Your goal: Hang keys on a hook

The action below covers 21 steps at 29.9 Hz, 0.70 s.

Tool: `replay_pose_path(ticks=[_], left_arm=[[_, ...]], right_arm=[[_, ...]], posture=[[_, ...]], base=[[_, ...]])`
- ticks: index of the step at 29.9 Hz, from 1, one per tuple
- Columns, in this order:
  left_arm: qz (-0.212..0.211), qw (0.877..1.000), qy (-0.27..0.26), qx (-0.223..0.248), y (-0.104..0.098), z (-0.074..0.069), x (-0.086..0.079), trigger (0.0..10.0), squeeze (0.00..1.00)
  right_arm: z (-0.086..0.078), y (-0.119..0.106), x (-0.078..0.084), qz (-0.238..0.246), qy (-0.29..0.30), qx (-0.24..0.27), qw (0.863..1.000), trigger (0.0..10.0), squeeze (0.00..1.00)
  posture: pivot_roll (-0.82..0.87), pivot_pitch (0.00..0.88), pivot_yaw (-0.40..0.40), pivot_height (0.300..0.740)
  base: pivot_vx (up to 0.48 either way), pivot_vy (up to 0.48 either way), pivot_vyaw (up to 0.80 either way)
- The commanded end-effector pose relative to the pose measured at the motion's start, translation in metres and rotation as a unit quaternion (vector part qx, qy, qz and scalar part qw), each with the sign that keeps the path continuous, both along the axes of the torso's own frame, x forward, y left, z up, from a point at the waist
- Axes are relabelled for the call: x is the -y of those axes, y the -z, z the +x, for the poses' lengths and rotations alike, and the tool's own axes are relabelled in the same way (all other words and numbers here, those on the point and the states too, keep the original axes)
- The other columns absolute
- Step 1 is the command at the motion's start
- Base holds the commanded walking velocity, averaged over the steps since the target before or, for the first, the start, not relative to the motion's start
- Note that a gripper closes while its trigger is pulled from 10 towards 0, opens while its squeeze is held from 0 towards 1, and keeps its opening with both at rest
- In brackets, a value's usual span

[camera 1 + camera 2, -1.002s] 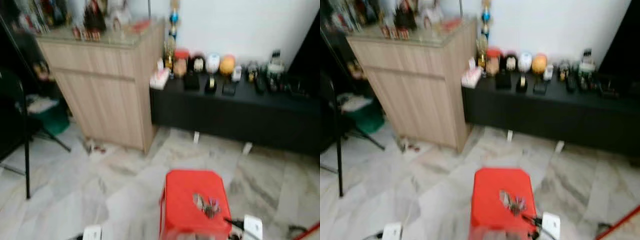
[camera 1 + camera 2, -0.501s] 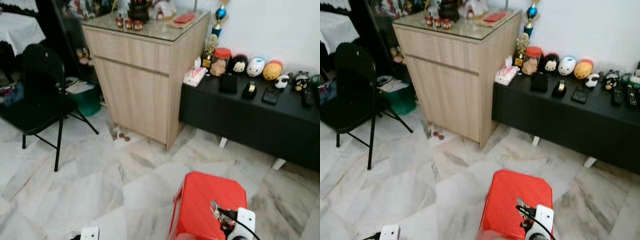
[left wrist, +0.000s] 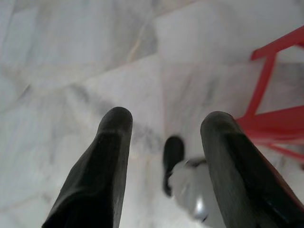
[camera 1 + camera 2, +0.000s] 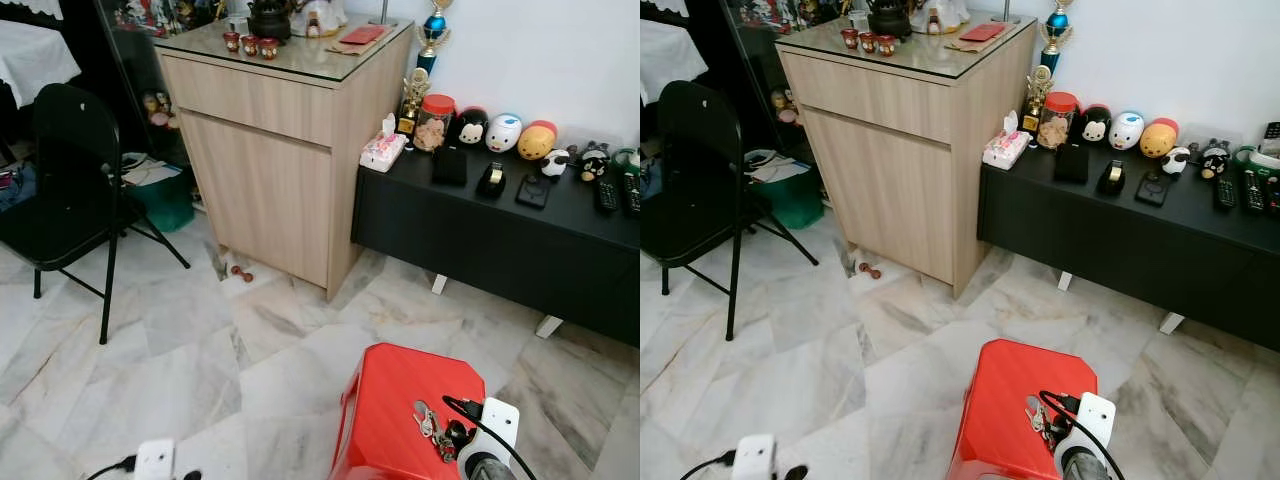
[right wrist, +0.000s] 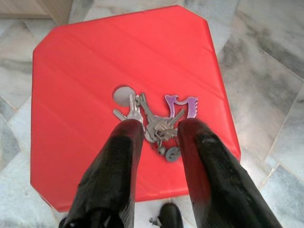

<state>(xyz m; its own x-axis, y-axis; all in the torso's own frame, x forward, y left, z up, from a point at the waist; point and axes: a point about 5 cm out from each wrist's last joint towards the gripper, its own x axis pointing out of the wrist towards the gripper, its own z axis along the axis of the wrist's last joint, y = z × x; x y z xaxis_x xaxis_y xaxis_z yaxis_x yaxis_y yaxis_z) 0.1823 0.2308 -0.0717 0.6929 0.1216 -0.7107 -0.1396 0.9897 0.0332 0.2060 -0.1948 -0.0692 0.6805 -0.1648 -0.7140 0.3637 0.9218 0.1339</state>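
Keys (image 5: 154, 121): I see them lying on the red stool (image 5: 85, 85).
Right gripper (image 5: 156, 129): spread above the keys.
Left gripper (image 3: 164, 130): spread over marble floor (image 4: 180, 340).
Around: wooden cabinet (image 4: 275, 150), black bench (image 4: 500, 225), black chair (image 4: 65, 180).

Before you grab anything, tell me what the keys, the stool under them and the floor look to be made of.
Keys: metal by the look, silvery and dull-shiny, with a purple tag, likely plastic. Stool: apparently moulded plastic, glossy red, with one smooth top and a round hole. Floor: polished stone tiles, probably marble, grey-veined and reflective. The right gripper hangs open above the keys.
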Motion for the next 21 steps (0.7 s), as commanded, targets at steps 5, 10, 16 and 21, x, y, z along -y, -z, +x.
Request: replay_pose_path(ticks=[5, 10, 16, 21], left_arm=[[0.000, 1.000, 0.020, 0.001, -0.001, 0.010, 0.013, 10.0, 0.00], [-0.002, 1.000, 0.024, 0.001, -0.001, 0.010, 0.016, 10.0, 0.00], [-0.002, 1.000, 0.021, -0.003, 0.001, 0.005, 0.015, 10.0, 0.00], [-0.002, 1.000, 0.017, -0.007, 0.004, -0.001, 0.014, 10.0, 0.00]], right_arm=[[0.005, -0.005, 0.003, -0.016, 0.020, 0.030, 0.999, 10.0, 0.00], [0.014, -0.011, 0.003, -0.018, 0.021, 0.046, 0.999, 10.0, 0.00], [0.023, -0.016, 0.002, -0.021, 0.018, 0.055, 0.998, 10.0, 0.00], [0.028, -0.020, 0.001, -0.021, 0.016, 0.061, 0.998, 10.0, 0.00]], posture=[[0.17, 0.000, -0.025, 0.740], [0.17, 0.000, -0.024, 0.717], [0.18, 0.000, -0.030, 0.677], [0.17, 0.000, -0.032, 0.642]], base=[[0.000, 0.000, 0.00], [0.000, 0.000, 0.00], [0.000, 0.000, 0.00], [0.000, 0.000, 0.00]])
